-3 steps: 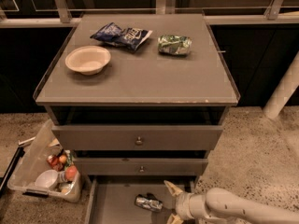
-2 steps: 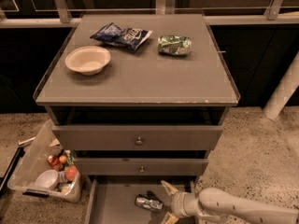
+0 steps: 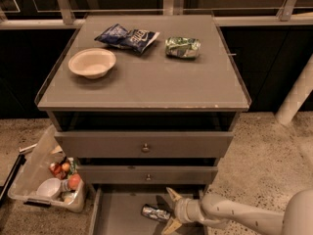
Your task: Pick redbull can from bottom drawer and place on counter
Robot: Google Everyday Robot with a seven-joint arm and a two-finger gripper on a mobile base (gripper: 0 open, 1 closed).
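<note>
**Open gripper around the can in the bottom drawer**

Low in the frame, just right of centre: the can (image 3: 154, 212), on its side on the grey floor of the open bottom drawer (image 3: 115, 214). Right beside it, the gripper (image 3: 167, 211), spread wide, with one pale finger (image 3: 172, 196) angled above the can's right end and the other below it. Not clamped on anything; hard to say whether either finger touches the metal. Behind the gripper, a white arm (image 3: 234, 215) reaching in from the lower right corner.

Near the left edge: a clear plastic bin (image 3: 29, 180) on the speckled floor, holding a white cup and some red and orange pieces too small to name. Cut off by the bottom edge: the front part of the bottom drawer. Lost in shadow: the gap just under the counter (image 3: 146, 89), above two shut drawers with small round knobs. Cut off at the right edge: the upper part of the arm and a white post (image 3: 296, 94).

On the counter, left to right: a cream bowl (image 3: 92, 62), a blue snack bag (image 3: 128, 36) with white lettering too blurred to read, and a green can with print just as illegible. Same for the can in the drawer: silver and dark blue, brand unreadable.
</note>
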